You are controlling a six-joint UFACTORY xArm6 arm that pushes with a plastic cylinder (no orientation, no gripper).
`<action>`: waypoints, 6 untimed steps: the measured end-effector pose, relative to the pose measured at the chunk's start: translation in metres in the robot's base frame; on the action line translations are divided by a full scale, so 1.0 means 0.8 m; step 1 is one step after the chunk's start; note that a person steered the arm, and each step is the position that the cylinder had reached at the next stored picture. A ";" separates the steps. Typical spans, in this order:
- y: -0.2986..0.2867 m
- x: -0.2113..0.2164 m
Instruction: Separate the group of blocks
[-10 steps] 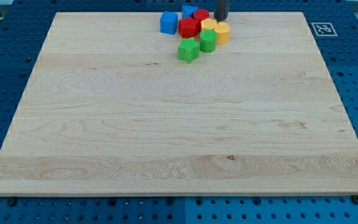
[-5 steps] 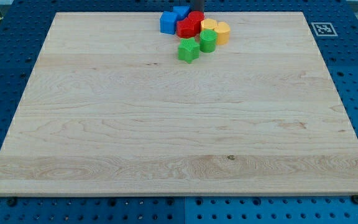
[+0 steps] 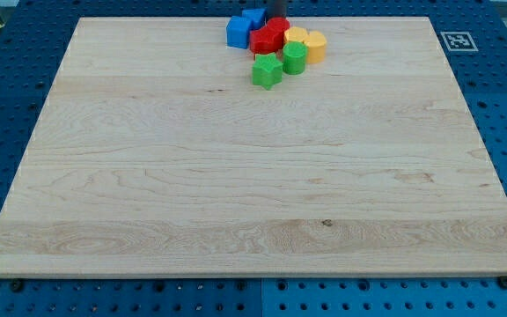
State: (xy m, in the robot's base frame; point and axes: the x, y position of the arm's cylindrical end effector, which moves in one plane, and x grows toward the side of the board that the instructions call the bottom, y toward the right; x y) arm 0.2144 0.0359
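Observation:
A tight cluster of blocks sits at the view's top centre of the wooden board [image 3: 236, 194]. It holds a blue cube [image 3: 238, 33], a second blue block [image 3: 255, 18], two red blocks [image 3: 267, 38] [image 3: 279, 25], two yellow blocks [image 3: 296, 35] [image 3: 314, 46], a green cylinder-like block [image 3: 294, 58] and a green star [image 3: 267, 71]. My tip [image 3: 277, 15] shows at the top edge. It stands just behind the red blocks, to the right of the rear blue block. Most of the rod is cut off by the frame.
A black-and-white marker tag [image 3: 457, 40] sits off the board's top right corner. The board rests on a blue perforated table [image 3: 7, 106].
My tip has moved left along the back of the cluster. The rear blue block and the rear red block have shifted left. Little has changed in the last half second.

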 end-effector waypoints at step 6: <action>-0.004 0.089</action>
